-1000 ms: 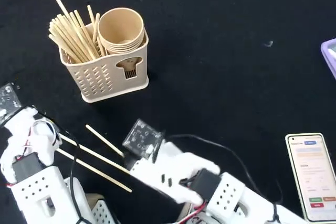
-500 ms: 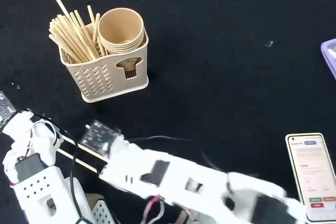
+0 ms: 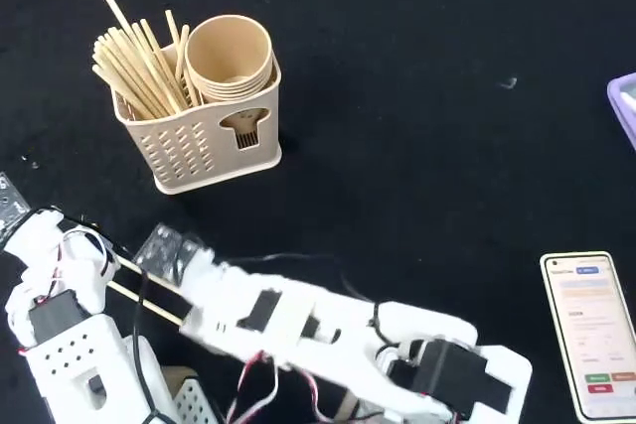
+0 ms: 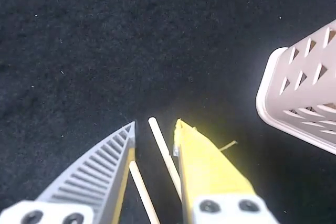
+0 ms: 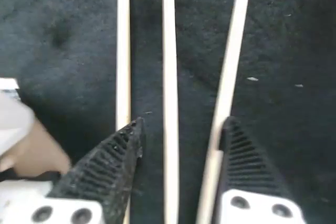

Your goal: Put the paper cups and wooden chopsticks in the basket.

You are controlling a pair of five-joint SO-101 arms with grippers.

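**A:** Right arm [image 3: 298,320] has swung left across the tabletop [image 3: 427,146] since a second ago. Its wrist now sits over the loose chopsticks [image 3: 149,283] and covers most of them. Left arm [image 3: 55,305] has barely shifted.

**B:** Jaws?

**A:** Right gripper [image 5: 181,129]: jaws wide and low over the tabletop. One stick lies between them and one sits just outside one jaw. A third touches or runs under the other jaw, can't tell which. Nothing clamped. Left gripper [image 4: 155,124]: jaws narrowly apart, one stick end in the gap, a second stick beside the grey jaw. Not pinched, as far as I can see.

**B:** Basket?

**A:** The basket [image 3: 204,151] stands upright in the upper left of the tabletop, just beyond the grippers. The paper cups [image 3: 231,47] are stacked in one compartment. A chopstick bundle [image 3: 134,62] stands in the other, tips fanning out above the rim.

**B:** Progress?

**A:** Cups look done, since every cup I see is nested in the basket. Most sticks are in too. Three loose ones are left, lying flat near the arm bases. I'd call it the last stretch: a grasp is lined up but not made.

**B:** Anything else?

**A:** A phone [image 3: 591,330] at the right edge, well apart from all of it.
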